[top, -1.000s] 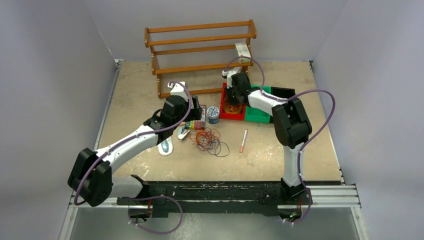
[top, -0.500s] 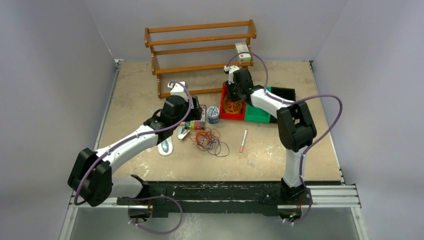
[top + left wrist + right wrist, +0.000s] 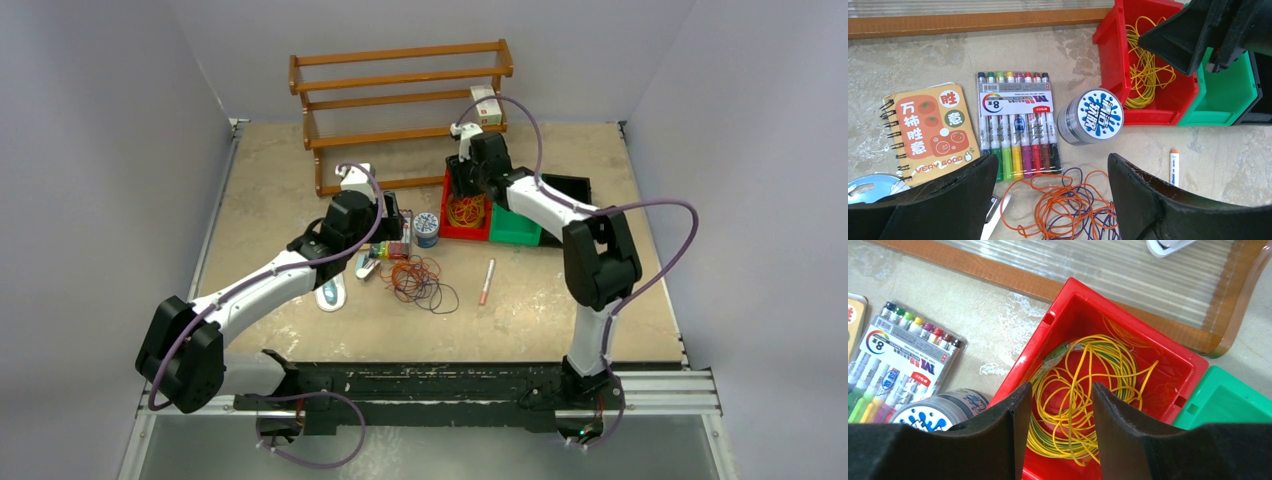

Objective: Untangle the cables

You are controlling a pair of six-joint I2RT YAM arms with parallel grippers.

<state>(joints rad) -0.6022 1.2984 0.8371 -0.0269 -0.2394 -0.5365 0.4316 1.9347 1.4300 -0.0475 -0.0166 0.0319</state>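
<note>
A tangle of orange and purple cables (image 3: 421, 280) lies on the table, and the left wrist view shows it (image 3: 1073, 210) just below the marker pack. My left gripper (image 3: 394, 224) hovers above the marker pack, open wide (image 3: 1051, 160), with nothing between its fingers. A bundle of yellow cables (image 3: 466, 212) rests loose inside the red bin (image 3: 449, 228). My right gripper (image 3: 463, 186) hangs over the bin's far end, open (image 3: 1060, 387); the yellow cables (image 3: 1083, 390) lie below its fingers, apart from them.
A green bin (image 3: 515, 228) and a black bin (image 3: 567, 185) adjoin the red one. A wooden rack (image 3: 400, 90) stands behind, with a small box (image 3: 485, 103) on it. A marker pack (image 3: 1015, 130), notebook (image 3: 928, 130), round tin (image 3: 1093, 116) and pen (image 3: 487, 280) surround the tangle.
My right gripper went from shut to open and rose; the yellow cables stay in the red bin. The left arm has not moved.
</note>
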